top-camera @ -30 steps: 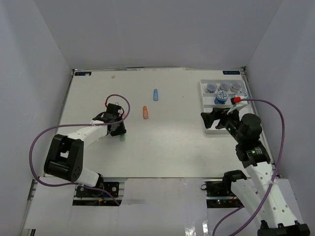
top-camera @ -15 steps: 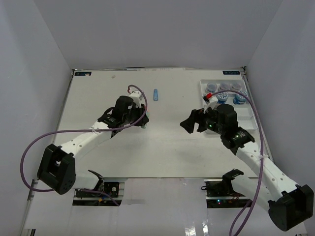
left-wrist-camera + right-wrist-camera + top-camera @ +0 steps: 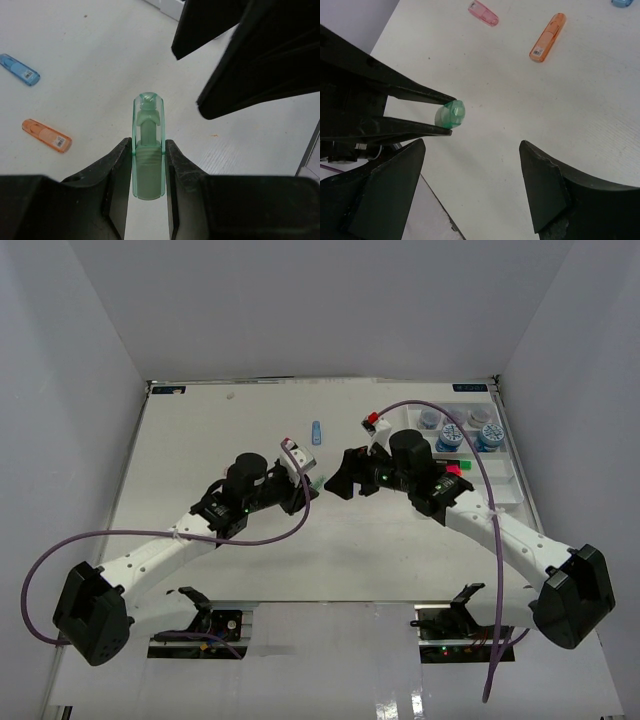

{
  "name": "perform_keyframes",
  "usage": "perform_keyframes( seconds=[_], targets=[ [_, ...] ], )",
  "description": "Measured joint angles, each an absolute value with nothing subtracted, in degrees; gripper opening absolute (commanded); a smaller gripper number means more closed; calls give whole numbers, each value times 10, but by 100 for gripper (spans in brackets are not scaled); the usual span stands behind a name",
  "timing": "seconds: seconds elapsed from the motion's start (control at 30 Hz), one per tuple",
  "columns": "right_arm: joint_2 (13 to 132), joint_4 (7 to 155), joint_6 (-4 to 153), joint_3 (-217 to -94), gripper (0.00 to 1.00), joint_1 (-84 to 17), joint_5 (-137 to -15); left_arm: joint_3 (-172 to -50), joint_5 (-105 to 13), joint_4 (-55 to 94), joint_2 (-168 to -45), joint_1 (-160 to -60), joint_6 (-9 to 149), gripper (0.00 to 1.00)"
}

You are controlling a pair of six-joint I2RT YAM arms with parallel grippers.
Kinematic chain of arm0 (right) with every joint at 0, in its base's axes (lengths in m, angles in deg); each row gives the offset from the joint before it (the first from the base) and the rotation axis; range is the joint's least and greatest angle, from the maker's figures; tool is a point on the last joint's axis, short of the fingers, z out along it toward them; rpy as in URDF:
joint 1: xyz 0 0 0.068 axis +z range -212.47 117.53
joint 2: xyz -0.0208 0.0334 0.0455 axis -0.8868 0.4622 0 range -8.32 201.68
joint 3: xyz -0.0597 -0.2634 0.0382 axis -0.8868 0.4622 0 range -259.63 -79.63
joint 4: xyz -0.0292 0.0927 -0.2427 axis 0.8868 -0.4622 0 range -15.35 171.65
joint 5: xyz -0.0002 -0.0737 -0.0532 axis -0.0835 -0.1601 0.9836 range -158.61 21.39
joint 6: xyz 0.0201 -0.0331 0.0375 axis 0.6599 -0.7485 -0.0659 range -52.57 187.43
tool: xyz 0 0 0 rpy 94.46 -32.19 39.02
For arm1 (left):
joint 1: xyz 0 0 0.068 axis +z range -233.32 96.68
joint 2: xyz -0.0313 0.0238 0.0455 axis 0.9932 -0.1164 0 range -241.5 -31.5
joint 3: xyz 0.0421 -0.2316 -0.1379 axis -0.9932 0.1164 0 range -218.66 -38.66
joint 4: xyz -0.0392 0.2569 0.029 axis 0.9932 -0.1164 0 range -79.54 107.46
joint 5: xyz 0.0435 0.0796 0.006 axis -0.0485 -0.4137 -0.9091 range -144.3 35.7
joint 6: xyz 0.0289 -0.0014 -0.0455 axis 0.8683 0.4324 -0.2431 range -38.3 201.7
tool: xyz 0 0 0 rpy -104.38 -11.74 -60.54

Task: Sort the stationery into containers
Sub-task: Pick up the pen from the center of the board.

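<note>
Your left claw [image 3: 148, 143] is clamped on the green highlighter [image 3: 148, 170]. One finger presses each side, and the clear capped end sticks out past the fingertips. It holds the highlighter up off the worktop [image 3: 200, 430], close to the middle and a little to the left.

Your right claw [image 3: 470, 167] is spread wide with nothing between its fingers. It faces the left claw from just to the right. In the right wrist view the green cap points toward the gap, but it is apart from both fingers.

Three more highlighters lie flat on the worktop:
- The blue highlighter [image 3: 316, 431] lies far of both claws.
- The orange highlighter [image 3: 46, 135] lies nearer than the blue one and apart from it.
- The pink highlighter [image 3: 483, 13] lies a little way from the orange one. You cannot tell its place from the top view, because the left arm covers that patch.

The white tray [image 3: 505, 488] sits at the far right of the worktop, well apart from the held highlighter. Round jars [image 3: 451, 437] fill its far sections. A pink and a green item lie in a section nearer you, but they are too small to identify.
</note>
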State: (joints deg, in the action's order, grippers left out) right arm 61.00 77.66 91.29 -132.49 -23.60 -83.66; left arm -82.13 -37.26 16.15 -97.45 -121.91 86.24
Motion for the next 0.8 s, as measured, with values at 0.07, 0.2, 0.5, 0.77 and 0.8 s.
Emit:
perform_keyframes(
  seconds=[0.07, 0.2, 0.5, 0.77, 0.8],
  targets=[
    [625, 777, 915, -1333, 80, -232, -839, -816, -365, 171, -966, -1222, 873, 12],
    [638, 780, 924, -1343, 74, -229, -848, -814, -355, 183, -964, -1227, 882, 12],
    [650, 802, 936, -1354, 64, -226, -868, -813, -354, 192, -964, -1233, 890, 12],
    [678, 819, 945, -1354, 47, -218, -883, -812, -354, 192, -964, -1237, 893, 13],
    [680, 819, 945, -1354, 42, -218, -883, -812, -354, 192, -964, -1238, 892, 13]
  ],
)
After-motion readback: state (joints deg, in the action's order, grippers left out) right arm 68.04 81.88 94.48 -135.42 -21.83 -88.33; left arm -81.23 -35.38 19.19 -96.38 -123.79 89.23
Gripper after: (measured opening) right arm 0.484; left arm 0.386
